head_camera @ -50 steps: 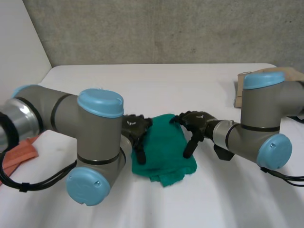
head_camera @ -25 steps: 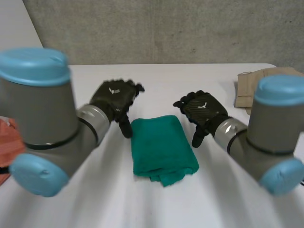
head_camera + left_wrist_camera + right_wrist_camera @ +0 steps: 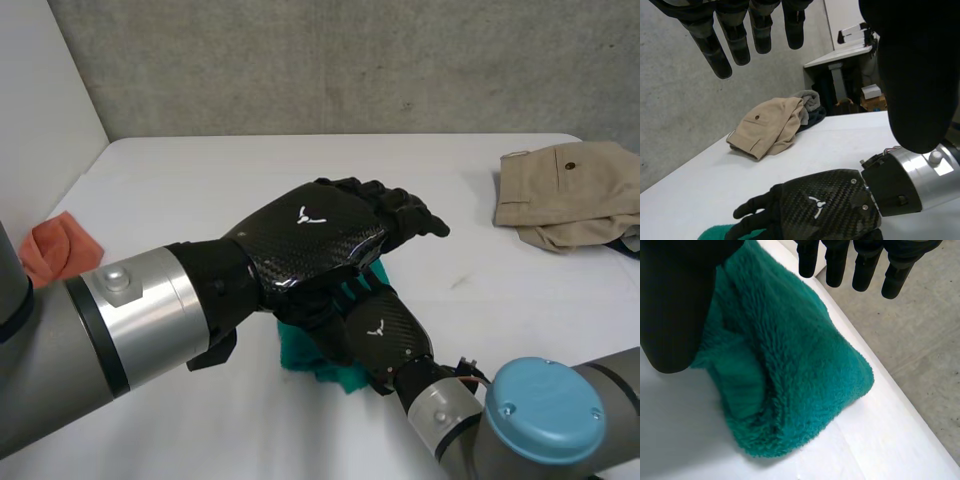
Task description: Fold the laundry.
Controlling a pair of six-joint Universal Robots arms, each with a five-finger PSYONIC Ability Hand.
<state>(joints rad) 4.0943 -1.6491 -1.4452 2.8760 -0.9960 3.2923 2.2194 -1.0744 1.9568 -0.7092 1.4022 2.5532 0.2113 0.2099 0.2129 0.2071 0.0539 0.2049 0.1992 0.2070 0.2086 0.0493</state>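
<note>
1. White table [image 3: 200, 180] below a grey concrete wall: the green towel [image 3: 800, 365] lies folded in a thick bundle near the front middle. Beige trousers [image 3: 565, 190] and an orange cloth [image 3: 55, 245] lie well apart at either side.
2. Your left robot hand [image 3: 310, 235] hovers above the towel, fingers straight, holding nothing.
3. Your right robot hand [image 3: 378, 335] is lower, just over the towel, fingers likewise straight and empty.
4. The bundle looks folded but lumpy, so press it flat with open palms or pinch all its layers together.
5. The hands are stacked close, so keep them from colliding.
</note>
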